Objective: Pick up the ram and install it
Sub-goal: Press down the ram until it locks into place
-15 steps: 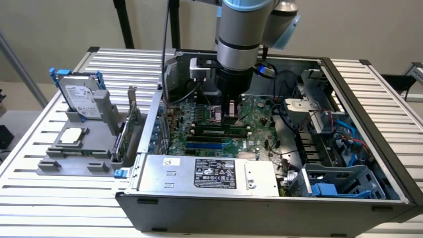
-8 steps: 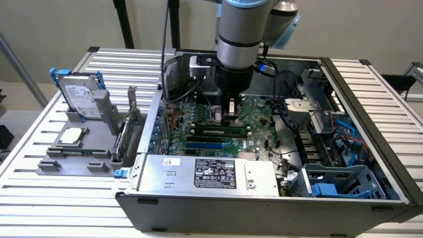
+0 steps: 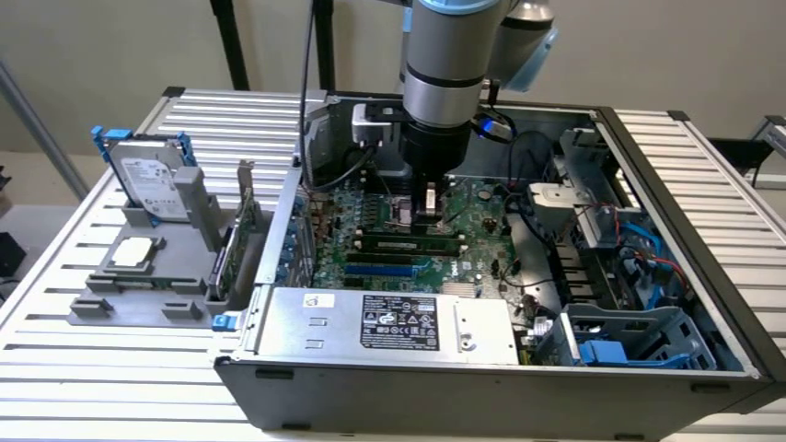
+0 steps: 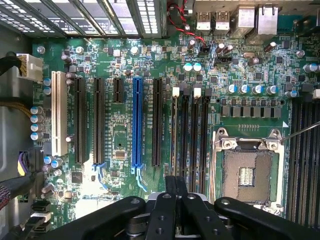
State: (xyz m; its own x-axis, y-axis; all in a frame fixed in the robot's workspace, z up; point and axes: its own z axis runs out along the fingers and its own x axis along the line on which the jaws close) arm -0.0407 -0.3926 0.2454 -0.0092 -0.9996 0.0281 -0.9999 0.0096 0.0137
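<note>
With the claw (image 3: 430, 214) pressed together and empty just above the motherboard (image 4: 120, 135), and the ram (image 3: 406, 245) apparently lying in a mid-board slot beside it, press straight down squarely, judging by the end clips.

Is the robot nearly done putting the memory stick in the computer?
The gripper is down inside the open grey computer case, just above the green motherboard, by the long black slots with white clips. A ram stick already sits in one of those slots. I cannot tell whether the ram is pressed fully in.
</note>
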